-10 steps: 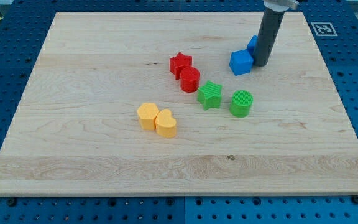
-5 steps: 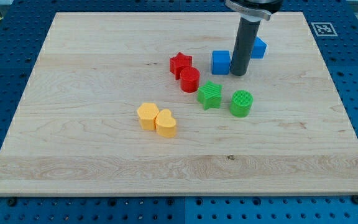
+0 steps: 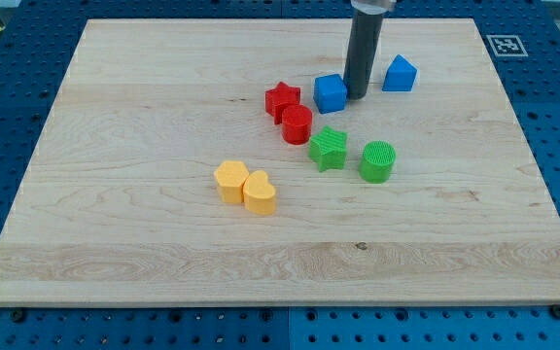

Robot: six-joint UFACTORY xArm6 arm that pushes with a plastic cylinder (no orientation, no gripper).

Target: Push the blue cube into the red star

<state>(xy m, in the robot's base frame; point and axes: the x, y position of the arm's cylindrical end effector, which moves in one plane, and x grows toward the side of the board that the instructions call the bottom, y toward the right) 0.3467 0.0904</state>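
The rod's tip (image 3: 356,96) bears on the view's right side of the blue cube (image 3: 330,93); this tool has no fingers to open or close. The cube sits near the red star (image 3: 282,99), apart from it. A red cylinder (image 3: 297,125) touches the star below.

My tip (image 3: 357,96) touches the blue cube (image 3: 330,93) on the side toward the view's right — red star (image 3: 282,99) near the cube's left, not touching, on the wooden surface (image 3: 144,117).
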